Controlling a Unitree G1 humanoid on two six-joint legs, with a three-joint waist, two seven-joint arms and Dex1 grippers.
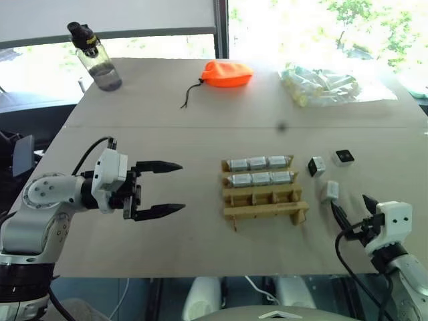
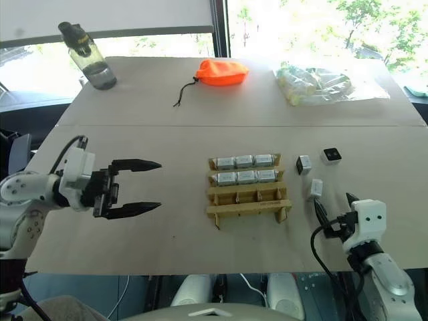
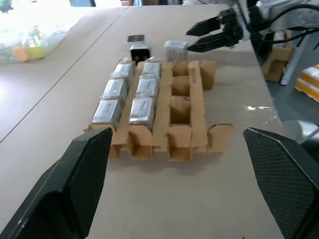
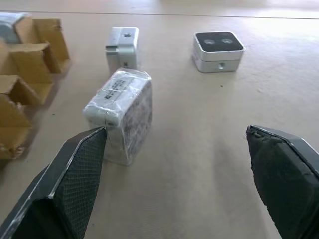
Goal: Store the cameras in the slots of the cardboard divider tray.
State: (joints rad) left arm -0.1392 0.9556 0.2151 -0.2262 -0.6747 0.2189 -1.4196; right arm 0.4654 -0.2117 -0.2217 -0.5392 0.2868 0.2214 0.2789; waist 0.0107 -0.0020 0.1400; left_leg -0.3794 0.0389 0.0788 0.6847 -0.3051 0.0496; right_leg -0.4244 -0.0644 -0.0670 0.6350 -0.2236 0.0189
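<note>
Three loose cameras (image 1: pixel 324 175) just ahead of wide right fingers (image 1: pixel 351 208), tray (image 1: pixel 265 190) facing wide left fingers (image 1: pixel 167 188)

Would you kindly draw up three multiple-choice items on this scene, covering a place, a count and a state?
1. Where do the loose cameras lie?
A. on the tray's right
B. on its left
C. by the bottle

2. How many slots of the cardboard divider tray hold cameras?
A. three
B. six
C. nine

3. How do the left gripper's jaws stand?
A. shut on a camera
B. shut and empty
C. open and empty

Key: 1 A, three cameras sit on the table right of the tray, ahead of the right gripper. 2 B, the two far rows are full, the nearest row bare. 3 C, its fingers are spread with nothing between them.
</note>
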